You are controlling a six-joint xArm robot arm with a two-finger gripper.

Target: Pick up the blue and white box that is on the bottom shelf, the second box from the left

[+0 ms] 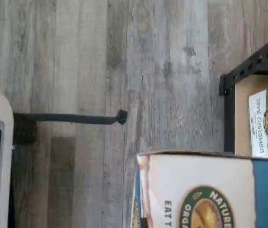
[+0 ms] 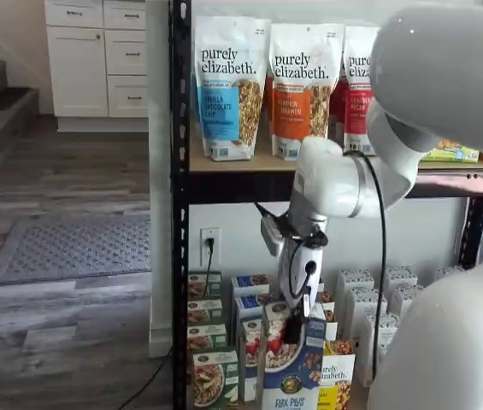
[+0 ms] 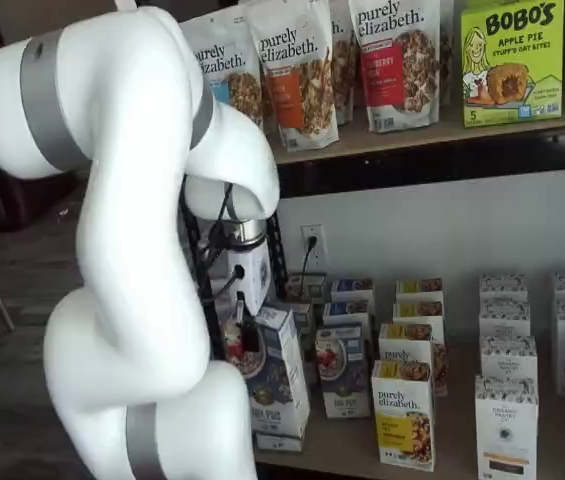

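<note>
Currently my gripper [image 2: 293,331] is clamped on the blue and white box [image 2: 292,363], its black fingers closed over the carton's upper edge. In both shelf views the carton hangs from the fingers in front of the rack, out of the row it belongs to. In a shelf view the carton [image 3: 280,375] is tilted, with its white top toward my gripper [image 3: 242,335] and its dark blue lower part toward the bottom shelf [image 3: 362,452]. I cannot tell whether its lowest corner touches the shelf board.

The carton's front shows a cereal bowl with red berries and white lettering near the base. More blue and white cartons [image 3: 343,372] stand just behind it on the bottom shelf. Green-and-white cartons [image 2: 214,377] stand to one side of it, at the black rack post [image 2: 179,205]. A yellow "purely elizabeth" carton [image 3: 404,428] stands on the other side.

The wrist view shows the held carton [image 1: 209,190] close to the camera: white panel, blue panel, and a round green-and-gold logo. Beyond it lie the grey wood floor [image 1: 124,61] and a corner of the rack frame [image 1: 247,71], with a green "apple cinnamon" carton [image 1: 266,121] inside.

On the tan board level above stand granola bags [image 2: 228,85].
</note>
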